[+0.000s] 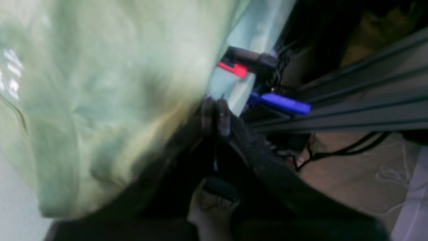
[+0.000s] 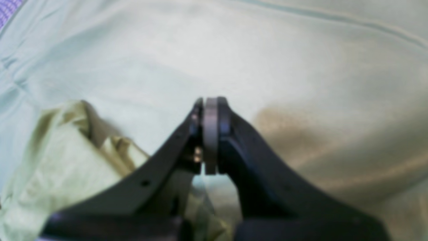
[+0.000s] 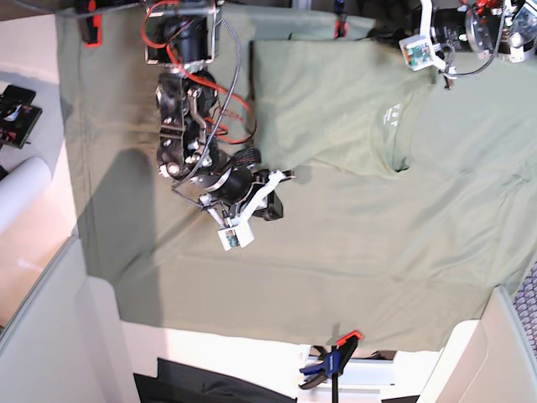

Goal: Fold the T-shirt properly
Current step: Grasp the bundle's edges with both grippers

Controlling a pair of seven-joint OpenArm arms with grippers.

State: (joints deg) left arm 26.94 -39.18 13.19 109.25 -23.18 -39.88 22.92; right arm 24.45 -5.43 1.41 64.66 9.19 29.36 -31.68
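T-shirt (image 3: 336, 101) with small unreadable white print, both hands closed.

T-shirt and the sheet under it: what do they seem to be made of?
T-shirt: soft matte knit, probably cotton; it creases and shows a stitched hem. Sheet: same sage-green woven-looking cloth, matte, lying flat with faint wrinkles, pinned by clamps; the fibre cannot be told.

My big green cloth sheet (image 3: 277, 277) covers the table, pinned by a blue-orange clamp (image 3: 329, 366) at its near edge and a red clamp (image 3: 91, 30) at the far-left corner.
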